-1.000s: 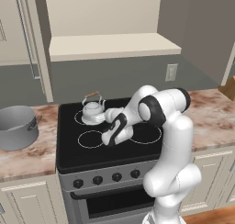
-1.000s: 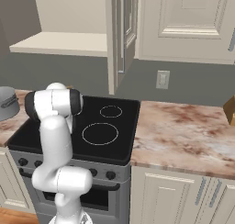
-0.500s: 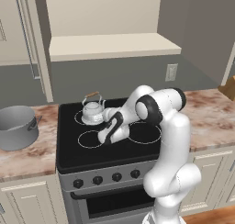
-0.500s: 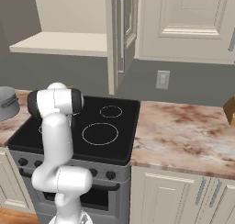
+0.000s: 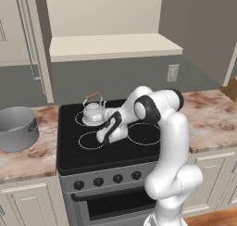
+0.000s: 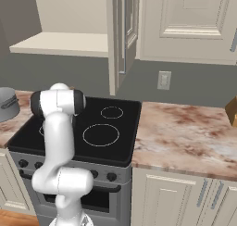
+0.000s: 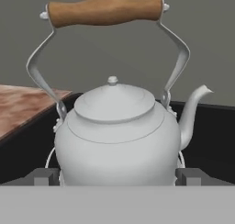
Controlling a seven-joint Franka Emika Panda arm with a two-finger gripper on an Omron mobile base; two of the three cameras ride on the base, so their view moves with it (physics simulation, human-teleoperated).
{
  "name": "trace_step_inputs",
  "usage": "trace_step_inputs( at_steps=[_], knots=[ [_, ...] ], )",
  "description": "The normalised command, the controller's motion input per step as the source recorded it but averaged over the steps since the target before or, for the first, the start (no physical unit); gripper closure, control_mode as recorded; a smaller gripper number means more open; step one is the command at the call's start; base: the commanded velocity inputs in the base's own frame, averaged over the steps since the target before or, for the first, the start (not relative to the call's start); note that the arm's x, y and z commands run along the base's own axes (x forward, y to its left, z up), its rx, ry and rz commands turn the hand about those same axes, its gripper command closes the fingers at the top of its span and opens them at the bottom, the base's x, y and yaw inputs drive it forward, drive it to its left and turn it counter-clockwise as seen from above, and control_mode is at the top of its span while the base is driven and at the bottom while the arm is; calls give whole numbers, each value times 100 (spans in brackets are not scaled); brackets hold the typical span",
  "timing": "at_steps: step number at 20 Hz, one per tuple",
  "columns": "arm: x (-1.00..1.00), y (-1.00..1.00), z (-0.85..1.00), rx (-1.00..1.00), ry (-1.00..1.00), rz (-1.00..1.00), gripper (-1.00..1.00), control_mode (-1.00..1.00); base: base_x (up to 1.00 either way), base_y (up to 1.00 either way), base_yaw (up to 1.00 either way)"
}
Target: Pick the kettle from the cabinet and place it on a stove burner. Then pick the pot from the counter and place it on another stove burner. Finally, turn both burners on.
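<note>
One kettle (image 5: 93, 112) sits upright on rear-left burner of black stove (image 5: 69, 155), wooden handle up, spout pointing right in hand view. Gripper (image 5: 104, 135) low over front-left burner, just in front of kettle, fingers spread wide apart w/ nothing between them. Pot (image 5: 16, 128) on marble counter (image 5: 28, 158) left of stove. Cabinet (image 5: 113, 45) shelf above

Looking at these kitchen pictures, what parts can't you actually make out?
- Gripper: in the left base view, too small to tell how its jaws stand.
- Kettle: its base is cut off at the bottom of the hand view.
- Pot: cut by the left edge of the right base view; its inside stays unseen.
- Stove knobs: too small to read their settings.
</note>
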Motion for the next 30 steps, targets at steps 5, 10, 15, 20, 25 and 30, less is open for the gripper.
trace_step_inputs(
  at_steps=[5,10,15,20,25,30],
  knots=[
    [20,4,-10,0,0,0,-100,-100,0,0,0],
    [22,5,-11,0,0,0,-100,-100,0,0,0],
    [20,9,-13,0,0,0,-100,-100,0,0,0],
    [16,9,-12,0,0,0,-100,-100,0,0,0],
    [-2,2,-8,0,0,0,-100,-100,0,0,0],
    [-38,0,-4,0,-1,0,-100,-100,0,0,0]
  ],
)
